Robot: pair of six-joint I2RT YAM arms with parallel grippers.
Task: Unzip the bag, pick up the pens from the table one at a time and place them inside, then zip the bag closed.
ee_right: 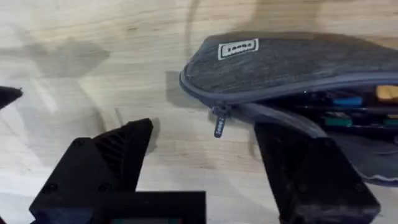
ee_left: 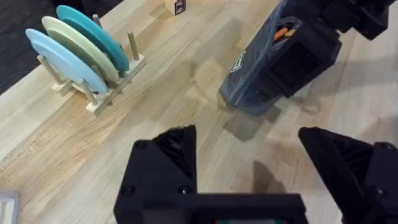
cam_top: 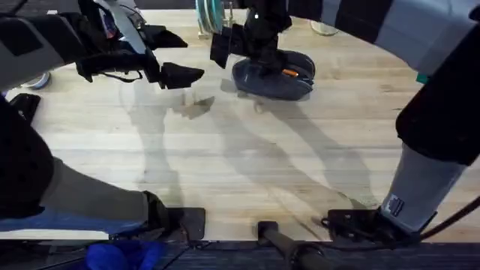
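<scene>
Bag (cam_top: pixel 274 79) lies on the table (cam_top: pixel 247 165) at the far side, a little right of centre, grey-blue, zipper open along most of its length. In the right wrist view the bag (ee_right: pixel 292 68) gapes, with coloured items inside: an orange end and blue and teal pieces; the zipper pull tab (ee_right: pixel 219 124) hangs at the closed end, by a small sewn label. An orange pen (cam_top: pixel 289 73) pokes from the opening. Right gripper (cam_top: pixel 229 45) sits over the bag's left end, fingers (ee_right: pixel 311 180) spread wide, one resting at the bag's lower flap, nothing clamped. Left gripper (cam_top: pixel 169 60) hovers left of the bag, well apart, its fingers (ee_left: pixel 165 168) wide and empty. Beyond the bag stands a wooden rack of coloured plates (ee_left: pixel 78 46).
</scene>
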